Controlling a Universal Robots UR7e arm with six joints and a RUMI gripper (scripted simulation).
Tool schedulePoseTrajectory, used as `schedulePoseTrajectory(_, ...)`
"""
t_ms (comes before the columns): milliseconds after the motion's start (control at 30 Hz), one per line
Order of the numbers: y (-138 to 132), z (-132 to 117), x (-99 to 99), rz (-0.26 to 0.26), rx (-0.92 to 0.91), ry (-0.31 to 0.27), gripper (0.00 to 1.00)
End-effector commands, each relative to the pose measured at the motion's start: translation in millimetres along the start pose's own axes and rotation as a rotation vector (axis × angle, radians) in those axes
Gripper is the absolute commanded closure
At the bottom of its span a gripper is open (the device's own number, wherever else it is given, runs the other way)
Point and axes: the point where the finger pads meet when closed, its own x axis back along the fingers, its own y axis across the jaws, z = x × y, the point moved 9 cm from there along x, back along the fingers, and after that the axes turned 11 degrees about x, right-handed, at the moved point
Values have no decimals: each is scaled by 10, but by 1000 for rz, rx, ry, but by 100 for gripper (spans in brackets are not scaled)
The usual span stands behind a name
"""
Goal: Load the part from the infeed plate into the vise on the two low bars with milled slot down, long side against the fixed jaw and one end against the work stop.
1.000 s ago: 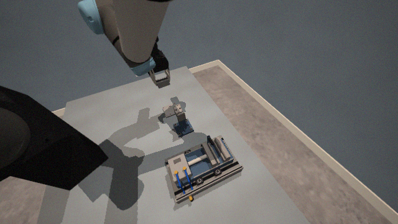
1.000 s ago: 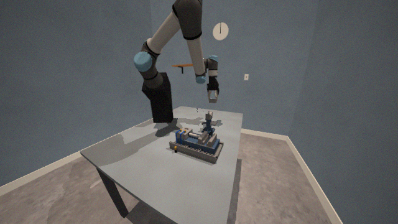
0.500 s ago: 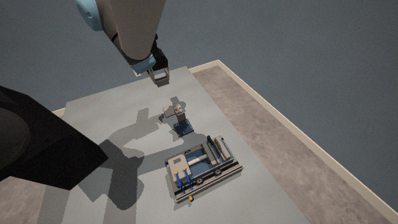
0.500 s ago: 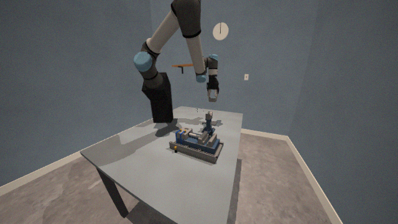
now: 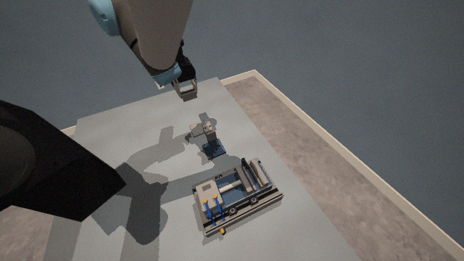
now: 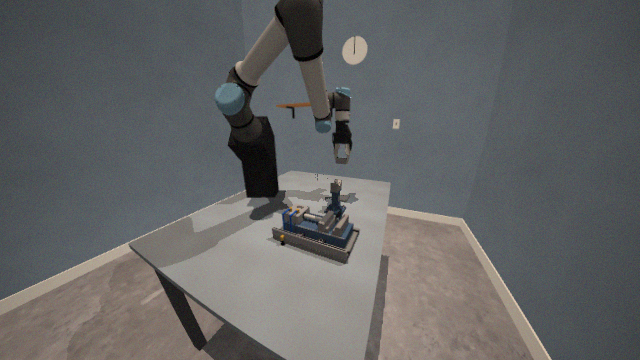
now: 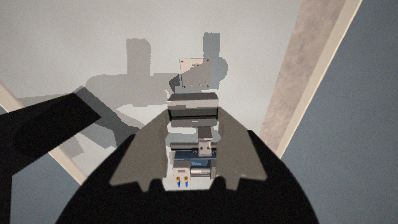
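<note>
My gripper [image 5: 188, 93] [image 6: 342, 158] [image 7: 194, 108] is shut on the part and holds it high above the table, behind the V-block. The grey part [image 5: 189, 98] [image 6: 342, 161] [image 7: 193, 104] spans between the fingertips; a dark lengthwise line shows on it in the wrist view, but I cannot tell whether this is the slot. The V-block [image 5: 208, 127] [image 6: 336, 186] [image 7: 205, 147] is empty on its post. The infeed plate [image 5: 196, 130] [image 7: 195, 75] bears no part. The vise's rod-side jaw [image 5: 244, 180] and fixed jaw [image 5: 259, 174] stand apart. The work stop is not clear.
The V-block's blue base [image 5: 214, 149] stands between the infeed plate and the vise. The air cylinder [image 5: 209, 196] with blue hoses is at the vise's left end in the top view. The black robot pedestal [image 5: 54, 167] [image 6: 260, 160] stands to the left.
</note>
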Motion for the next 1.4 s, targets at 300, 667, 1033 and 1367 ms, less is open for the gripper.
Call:
schedulePoseTrajectory(300, -13, 8, 19, -2, 4, 0, 100)
schedulePoseTrajectory(667, -13, 7, 19, -2, 4, 0, 100)
schedulePoseTrajectory(1033, -10, -55, 9, 0, 1, 0, 100)
schedulePoseTrajectory(1367, -2, -163, 10, 1, 0, 2, 100)
